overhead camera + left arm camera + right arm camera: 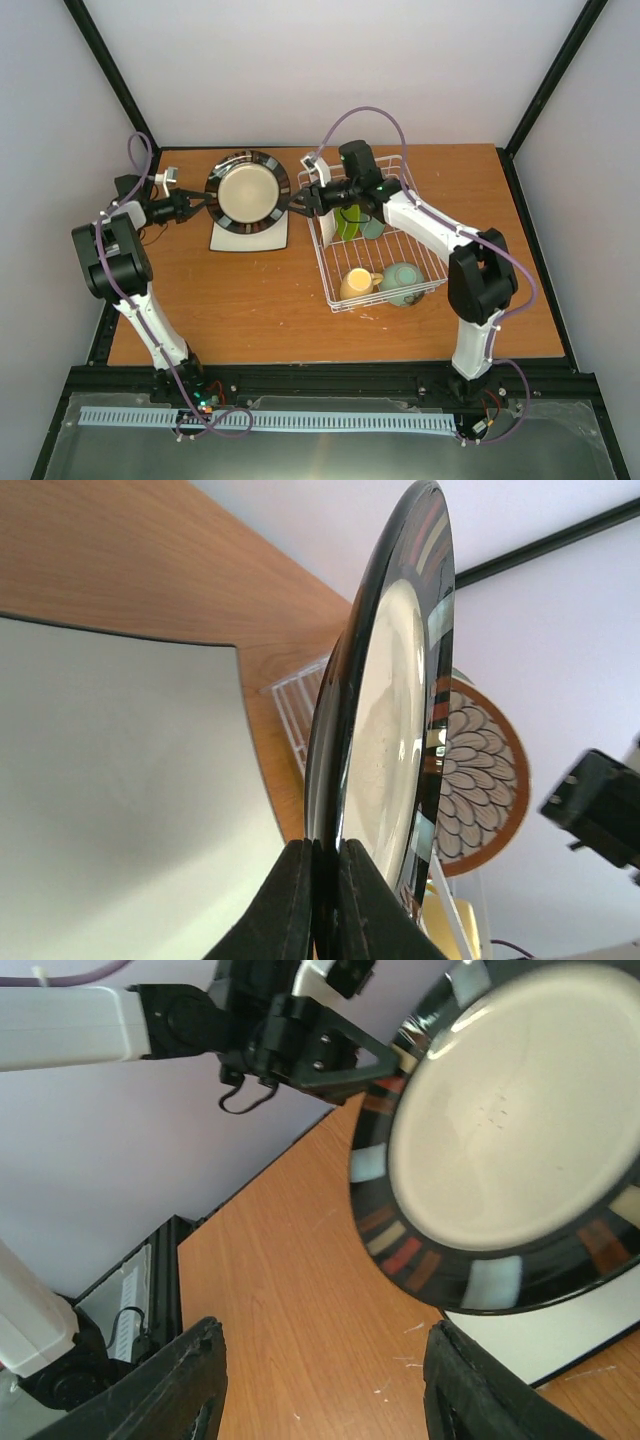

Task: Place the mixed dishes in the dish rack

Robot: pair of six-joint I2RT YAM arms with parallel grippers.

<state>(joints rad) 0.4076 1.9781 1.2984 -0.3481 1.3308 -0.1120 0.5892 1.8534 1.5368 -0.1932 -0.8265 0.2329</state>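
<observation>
My left gripper is shut on the left rim of the dark striped-rim plate, which it holds off the table above the square white plate. In the left wrist view the fingers pinch the plate's edge. My right gripper is open at the plate's right rim. In the right wrist view the plate lies beyond the open gripper, not between its jaws. The dish rack holds a yellow mug, a mint-green bowl, a lime green plate and a pale teal plate.
A petal-patterned plate stands upright behind the held plate, by the rack's wires. The square white plate lies flat on the wooden table. Black frame posts and white walls ring the table.
</observation>
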